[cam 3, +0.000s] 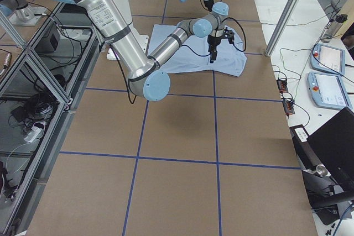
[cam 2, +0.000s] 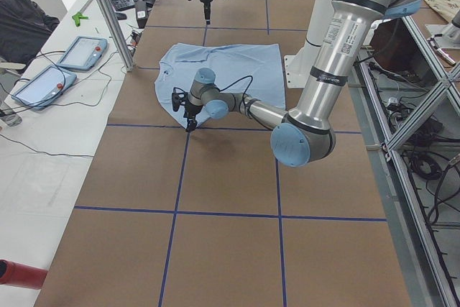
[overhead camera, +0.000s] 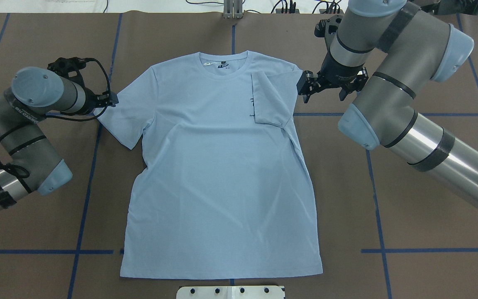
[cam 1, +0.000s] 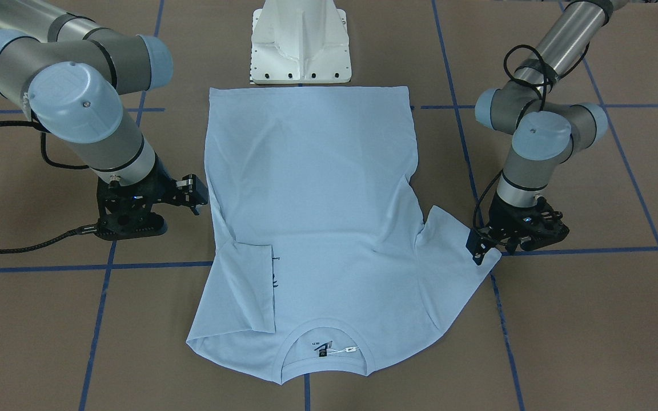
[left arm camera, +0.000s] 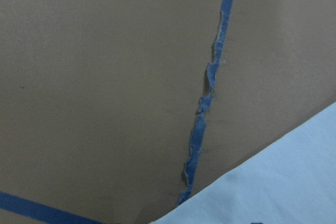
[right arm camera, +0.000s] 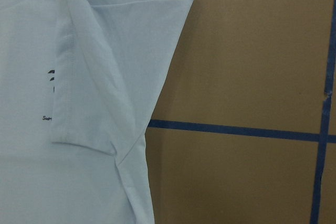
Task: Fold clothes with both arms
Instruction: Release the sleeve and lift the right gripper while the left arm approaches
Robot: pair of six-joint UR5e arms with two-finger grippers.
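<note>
The pale blue T-shirt (overhead camera: 218, 166) lies flat on the brown table, collar (cam 1: 323, 334) away from the robot's base. Its sleeve (overhead camera: 270, 99) on the right arm's side is folded inward over the chest and partly covers the print (right arm camera: 50, 77). My right gripper (overhead camera: 305, 89) hovers just outside that shoulder, open and holding nothing. The other sleeve (cam 1: 454, 251) lies spread out flat. My left gripper (cam 1: 480, 248) sits low at that sleeve's outer hem, touching it; it has not yet closed on the cloth. The left wrist view shows only the sleeve corner (left arm camera: 283, 182) and table.
Blue tape lines (overhead camera: 376, 207) grid the brown table. The white pedestal base (cam 1: 300, 45) stands right at the shirt's hem. Beyond the far table edge there are metal posts (cam 2: 108, 12) and pendant tablets (cam 2: 79, 52) on a side bench.
</note>
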